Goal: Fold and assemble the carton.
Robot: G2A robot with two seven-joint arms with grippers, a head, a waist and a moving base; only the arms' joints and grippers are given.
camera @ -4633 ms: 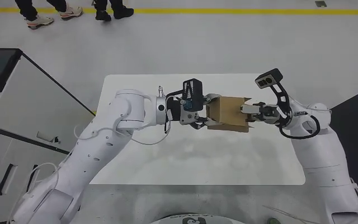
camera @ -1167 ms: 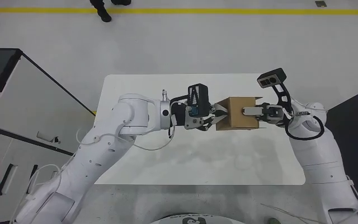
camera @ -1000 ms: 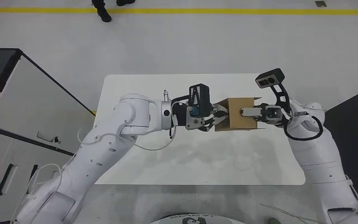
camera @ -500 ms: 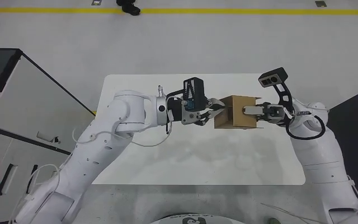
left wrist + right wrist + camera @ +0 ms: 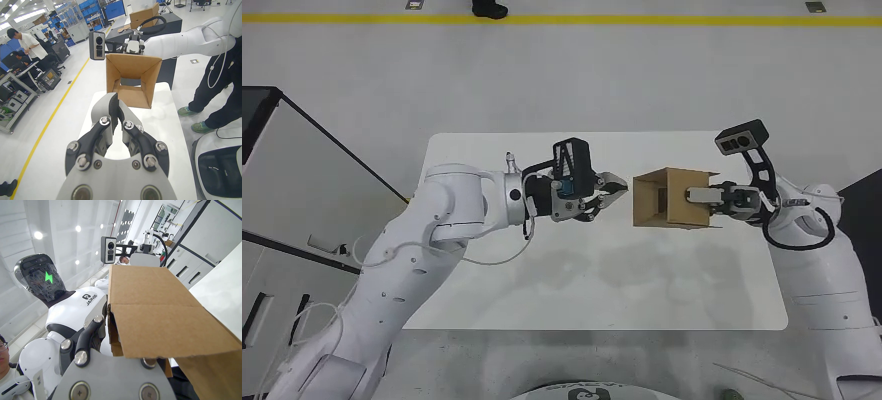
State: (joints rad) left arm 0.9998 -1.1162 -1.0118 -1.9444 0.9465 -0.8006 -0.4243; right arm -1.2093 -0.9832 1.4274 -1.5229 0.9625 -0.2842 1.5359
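Observation:
The brown carton [image 5: 674,190] is an open rectangular tube held above the white table [image 5: 592,290], right of centre. My right gripper [image 5: 704,196] is shut on its upper wall; in the right wrist view one finger [image 5: 95,325] presses against the carton [image 5: 151,317] and the other is hidden behind the cardboard. My left gripper [image 5: 616,189] hovers a short gap to the left of the carton's open end. It is shut with nothing in it. In the left wrist view my left gripper [image 5: 115,108] has its black pads together, pointing into the hollow carton [image 5: 130,64].
The table [image 5: 166,117] has free room in front of and to the left of the carton. A black cabinet [image 5: 151,28] with spare cardboard on top stands beyond the table's right end. A black frame [image 5: 282,130] stands off the left side.
My left gripper has pulled back to the left, away from the carton's open end, and its fingers have come together. The right gripper has kept hold and carried the carton slightly right.

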